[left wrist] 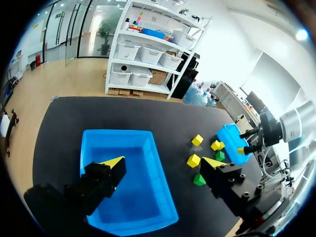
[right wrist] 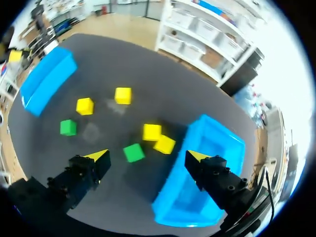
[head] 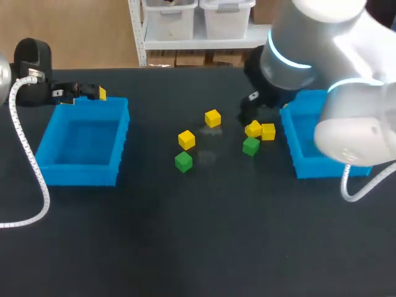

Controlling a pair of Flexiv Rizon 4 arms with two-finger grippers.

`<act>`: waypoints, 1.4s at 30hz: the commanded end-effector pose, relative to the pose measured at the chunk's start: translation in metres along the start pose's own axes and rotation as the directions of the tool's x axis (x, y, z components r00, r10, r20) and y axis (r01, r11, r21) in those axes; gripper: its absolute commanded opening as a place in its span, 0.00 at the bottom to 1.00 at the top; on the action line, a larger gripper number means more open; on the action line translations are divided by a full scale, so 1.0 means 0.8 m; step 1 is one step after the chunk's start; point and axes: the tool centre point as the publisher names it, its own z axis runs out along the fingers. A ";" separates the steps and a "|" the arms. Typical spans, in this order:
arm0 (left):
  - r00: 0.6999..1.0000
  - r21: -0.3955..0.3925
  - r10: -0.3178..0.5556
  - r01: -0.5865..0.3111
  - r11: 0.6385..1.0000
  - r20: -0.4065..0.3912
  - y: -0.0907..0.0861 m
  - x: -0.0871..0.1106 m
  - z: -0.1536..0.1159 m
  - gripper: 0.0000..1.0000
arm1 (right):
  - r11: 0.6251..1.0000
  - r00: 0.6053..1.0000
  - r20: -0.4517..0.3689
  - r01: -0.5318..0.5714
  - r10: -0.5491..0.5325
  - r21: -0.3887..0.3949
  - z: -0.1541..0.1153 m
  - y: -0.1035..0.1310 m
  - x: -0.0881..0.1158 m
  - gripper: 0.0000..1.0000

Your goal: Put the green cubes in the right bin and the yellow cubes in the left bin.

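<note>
Right tool [right wrist: 146,156]: fingers spread wide, empty, above black tabletop [right wrist: 158,79] just beside right blue plastic bin [right wrist: 207,163]. Small green cube [right wrist: 133,152] lies ahead between fingers, near bin wall. Second green cube [right wrist: 68,127] sits well apart from bin. Right arm nearer. Left tool [left wrist: 164,162] likewise spread, empty, close to left bin.

The work surface is a matte black table [head: 198,247]. Ahead of the left gripper [left wrist: 165,163], past the table's far edge, a white metal shelving unit [left wrist: 148,54] stands on a light wooden floor [left wrist: 64,79] and carries white storage boxes [left wrist: 140,52]. Glass partitions [left wrist: 69,24] stand beside the shelving on one side and a plain white wall [left wrist: 232,54] on the other. One bright ceiling light [left wrist: 301,34] is lit.
</note>
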 end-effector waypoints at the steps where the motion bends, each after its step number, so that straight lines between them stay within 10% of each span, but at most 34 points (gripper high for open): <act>1: 1.000 0.009 0.002 -0.002 1.000 0.005 0.002 0.001 0.000 1.00 | 0.999 0.998 -0.043 0.046 -0.047 -0.018 0.017 0.020 -0.006 1.00; 42: 1.000 0.009 0.002 -0.002 1.000 0.005 0.002 0.001 0.000 1.00 | 0.995 0.980 -0.188 0.046 -0.062 -0.087 0.103 0.033 0.032 1.00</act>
